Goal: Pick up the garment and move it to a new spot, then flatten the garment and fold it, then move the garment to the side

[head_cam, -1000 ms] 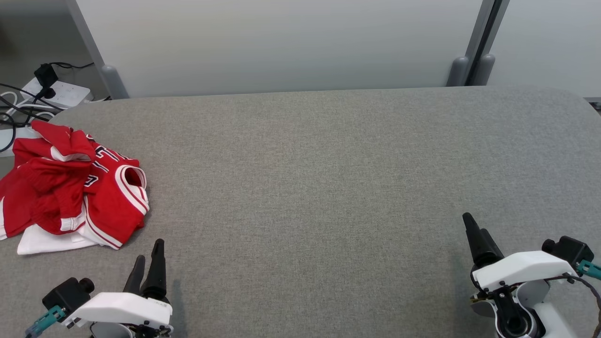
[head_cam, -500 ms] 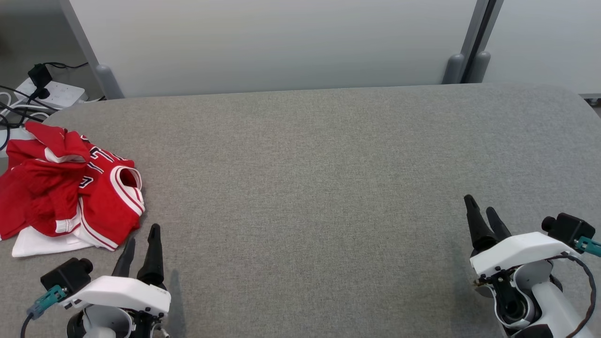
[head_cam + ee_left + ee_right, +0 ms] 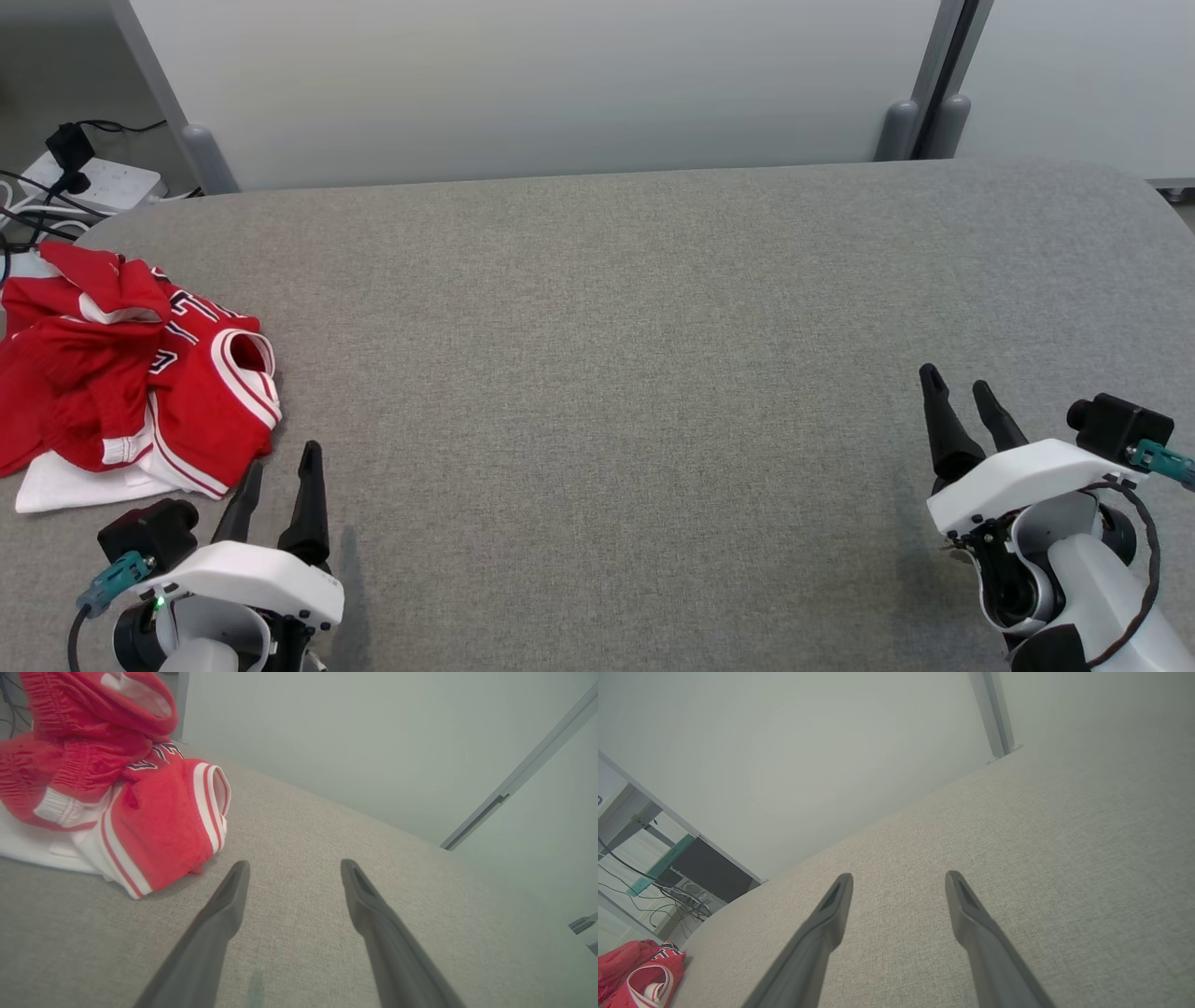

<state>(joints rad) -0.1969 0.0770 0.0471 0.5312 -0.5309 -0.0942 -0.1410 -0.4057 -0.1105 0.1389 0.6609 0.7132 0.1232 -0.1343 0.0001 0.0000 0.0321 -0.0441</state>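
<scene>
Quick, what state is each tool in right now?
Left tool: open, empty, close beside the garment.
Right tool: open, empty.

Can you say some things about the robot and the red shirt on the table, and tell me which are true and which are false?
1. The red garment lies crumpled at the left end of the table. True.
2. The left gripper is shut on the garment. False: it is open, just beside the garment and not touching it.
3. The right gripper is open with nothing between its fingers. True.
4. The garment is plain blue. False: it is red with white stripes and some lettering.
</scene>
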